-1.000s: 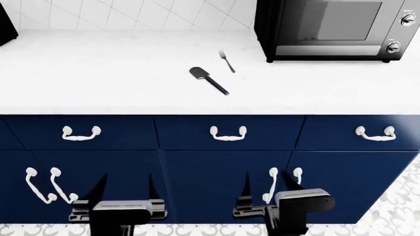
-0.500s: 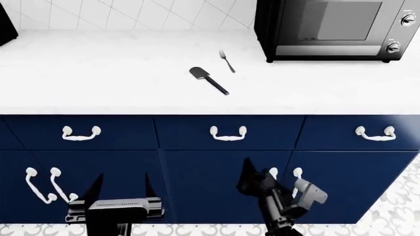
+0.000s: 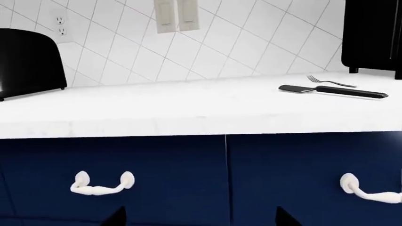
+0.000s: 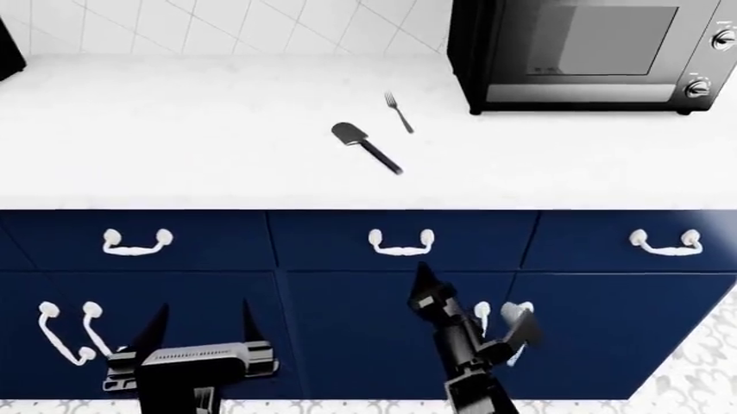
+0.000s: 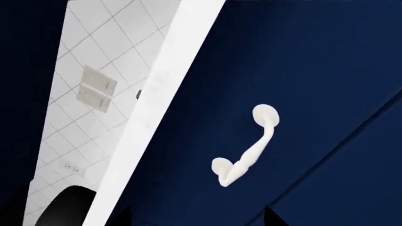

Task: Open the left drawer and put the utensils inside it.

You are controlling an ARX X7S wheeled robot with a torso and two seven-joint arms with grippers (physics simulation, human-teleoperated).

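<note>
Wall switches [image 3: 176,15] only wrist-visible

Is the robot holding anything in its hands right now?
No, nothing. Both the left gripper and right gripper are open and empty in front of the cabinets. The fork and spatula lie on the counter.

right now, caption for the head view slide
Fork and spatula on counter, drawers shut.

A white countertop [image 4: 173,129] runs along a white tiled wall [image 3: 251,42] bearing a switch plate [image 3: 176,15] and an outlet [image 3: 61,26]. Navy cabinets [image 4: 345,328] stand below on patterned floor tiles [image 4: 702,362]. A black microwave [image 4: 588,52] sits on the counter.
</note>
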